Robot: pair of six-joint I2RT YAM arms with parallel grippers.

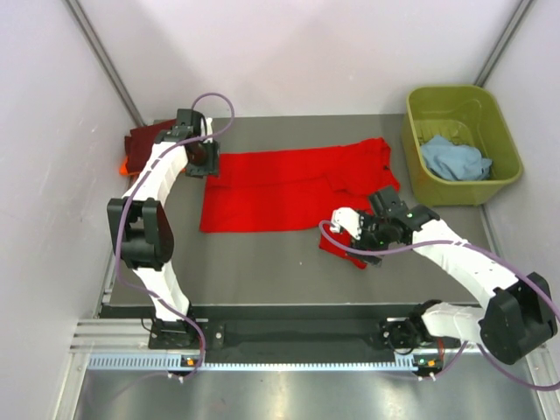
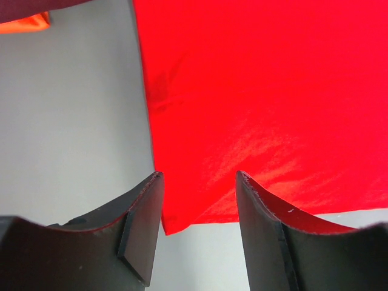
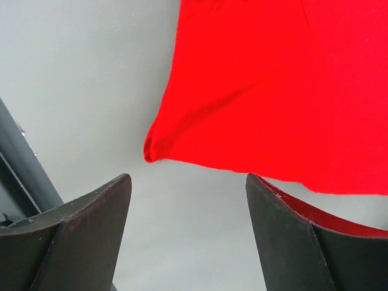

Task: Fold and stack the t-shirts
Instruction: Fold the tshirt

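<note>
Step in hand: judged to be the fold of the red shirt (image 1: 280, 188), at the stage of taking hold; no cloth is gripped yet.
Pile, far-left corner: the maroon shirt (image 1: 144, 138) lies on the counter (image 1: 262, 262) with the orange shirt (image 1: 122, 166) showing at its near side. The left arm partly hides both, so how neatly they are folded cannot be told.
Left side: the left gripper (image 2: 197, 176) sits at the red shirt's left edge. Its jaws are spread, with a corner of the cloth lying between them, not pinched.
Centre: the red shirt is spread flat along the middle of the counter, hem toward the left edge and sleeves toward the right edge.
Right side: the right gripper (image 3: 188, 176) is at the sleeve nearest the near edge. Its jaws are spread wide, the sleeve tip is just ahead of them, and nothing is held.
Far-right corner: the tub (image 1: 420, 179) holds the blue shirt (image 1: 453, 159), crumpled and unfolded.
Next move: probably each pair of jaws should lower onto its cloth edge, close on a single layer, then lift and carry it over the body of the shirt.
Edges: the left corner is crisp and easy to catch. The sleeve tip is rounded and doubled.
Open room: there is a bare strip of counter between the shirt and the near edge. There is little room beside the pile or beside the tub.
</note>
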